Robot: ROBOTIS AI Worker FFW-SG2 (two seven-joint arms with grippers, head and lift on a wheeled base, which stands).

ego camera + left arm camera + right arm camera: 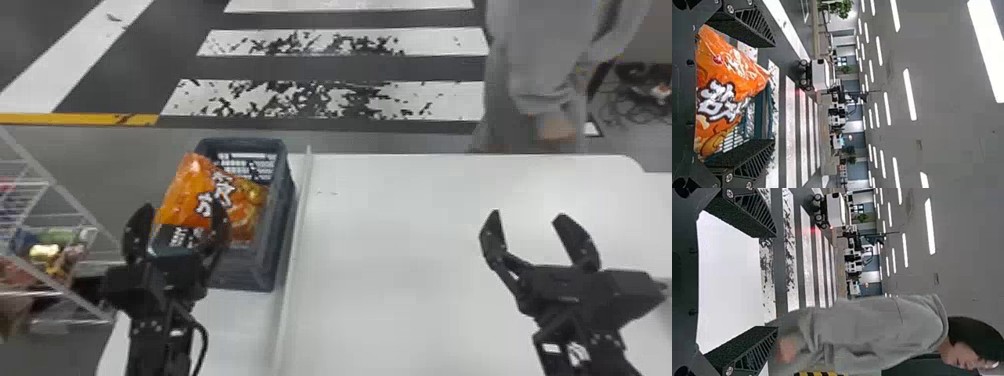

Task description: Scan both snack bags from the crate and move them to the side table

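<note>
Beyond the work area spreads a dark floor (350,67) with white stripes, and nearer lies a broad white tabletop (400,240). On the robot's left stands a wire rack (75,201) with small packages on it. Beside the tabletop's raised strip (296,240), on its left, sits the dark crate (260,270). An orange snack bag (180,190) with bold white lettering leans inside, one part rising above the rim. The left gripper (183,206) is at the crate's near side, its jaws parted and unclenched, the bag showing between them; whether they touch it, I cannot tell. Over the tabletop, well apart from the crate, the right gripper (528,215) has its jaws spread wide, grasping nothing
</note>
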